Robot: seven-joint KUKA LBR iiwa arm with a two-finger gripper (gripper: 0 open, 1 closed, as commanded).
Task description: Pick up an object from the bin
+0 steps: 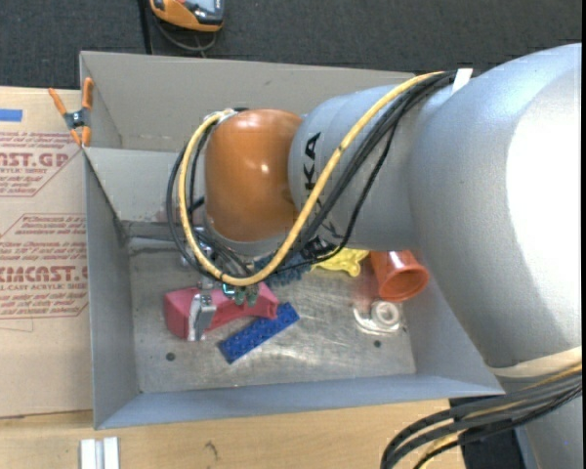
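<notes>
Low in the bin, left of centre: gripper, tucked under the orange wrist cover, right at a pink-red block on the bin floor. Spread or pressed together? Cannot tell, with cover and cables in the way. Just right of the block and touching it, a flat blue brick, lying slantwise. Farther right, an orange cup, a white ring and a yellow scrap. On the arm, black letters "KA", the rest hidden.
</notes>
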